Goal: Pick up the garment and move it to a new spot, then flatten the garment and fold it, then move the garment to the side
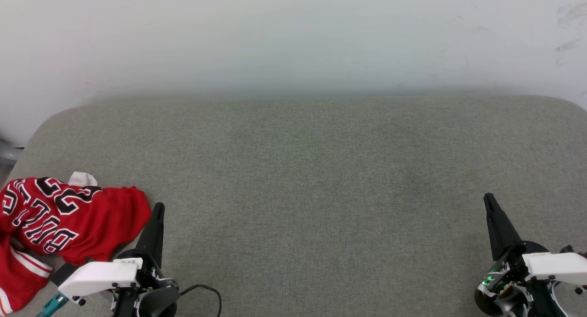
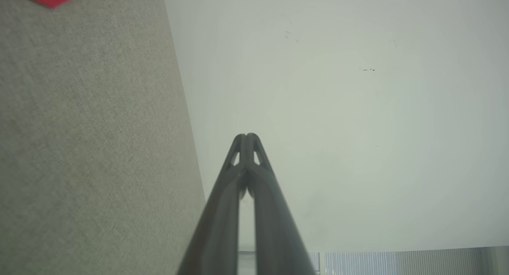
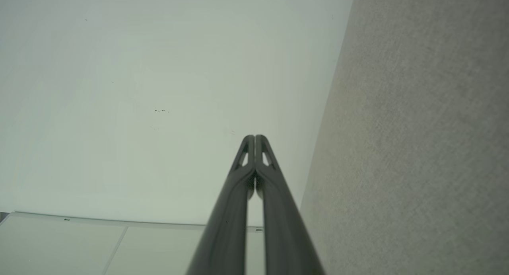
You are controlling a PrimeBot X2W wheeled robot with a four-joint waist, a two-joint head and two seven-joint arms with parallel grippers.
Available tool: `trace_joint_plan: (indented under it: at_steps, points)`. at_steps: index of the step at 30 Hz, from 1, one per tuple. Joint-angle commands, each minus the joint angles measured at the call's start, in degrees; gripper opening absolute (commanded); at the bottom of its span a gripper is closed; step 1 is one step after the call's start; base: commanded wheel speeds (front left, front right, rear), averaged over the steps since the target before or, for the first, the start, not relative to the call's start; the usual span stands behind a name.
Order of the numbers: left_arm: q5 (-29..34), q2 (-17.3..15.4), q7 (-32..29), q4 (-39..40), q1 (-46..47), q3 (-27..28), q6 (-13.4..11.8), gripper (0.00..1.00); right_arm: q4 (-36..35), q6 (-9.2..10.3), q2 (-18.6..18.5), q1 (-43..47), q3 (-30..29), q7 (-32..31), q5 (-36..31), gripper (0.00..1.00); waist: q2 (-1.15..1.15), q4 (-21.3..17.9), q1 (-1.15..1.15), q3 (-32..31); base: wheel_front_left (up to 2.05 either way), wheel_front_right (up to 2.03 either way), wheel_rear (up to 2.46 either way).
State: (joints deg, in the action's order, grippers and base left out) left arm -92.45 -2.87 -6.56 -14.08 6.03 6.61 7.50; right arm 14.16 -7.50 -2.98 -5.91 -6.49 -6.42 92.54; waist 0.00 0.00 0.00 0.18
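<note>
**A:** Where is the garment?

**B:** The garment [image 1: 69,220] lies crumpled at the near left corner of the grey table [image 1: 321,170], lettered side up. A scrap of white pokes out at its far edge. Part of it runs off the head view's left and bottom edges.

**A:** And the jaws?

**B:** Both pairs are clenched on nothing. The left gripper [image 1: 158,208] sits just beside the heap's inner edge, and I can't tell whether it touches. The right gripper [image 1: 489,197] is well apart, at the near right.

**A:** How will the cloth behave?

**B:** I'd judge it light, soft and limp. It should sag and trail from wherever it's pinched, and nothing about it is fragile.

**A:** So where should it take hold?

**B:** Probably the bunched red fold nearest the left gripper, where the cloth stands thick enough to bite. A thin single layer might slip out. For flattening, the striped trim [image 1: 28,262] looks like a useful edge to find.
</note>
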Motion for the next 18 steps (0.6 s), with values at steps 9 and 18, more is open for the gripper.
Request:
trace_joint_plan:
  at_steps: [9, 18]
  points:
    - [0.1, 0.1, -0.1, 0.0, 0.4, 0.1, 0.1, 0.0, 0.1, 0.02, 0.2, -0.8, 0.0, -0.1, -0.3, 0.0, 0.0, 0.0, 0.0, 0.0, 0.0, 0.0, 0.0]
    - [0.1, 0.1, -0.1, 0.0, 0.4, 0.1, 0.1, 0.0, 0.1, 0.02, 0.2, -0.8, 0.0, -0.1, -0.3, 0.0, 0.0, 0.0, 0.0, 0.0, 0.0, 0.0, 0.0]
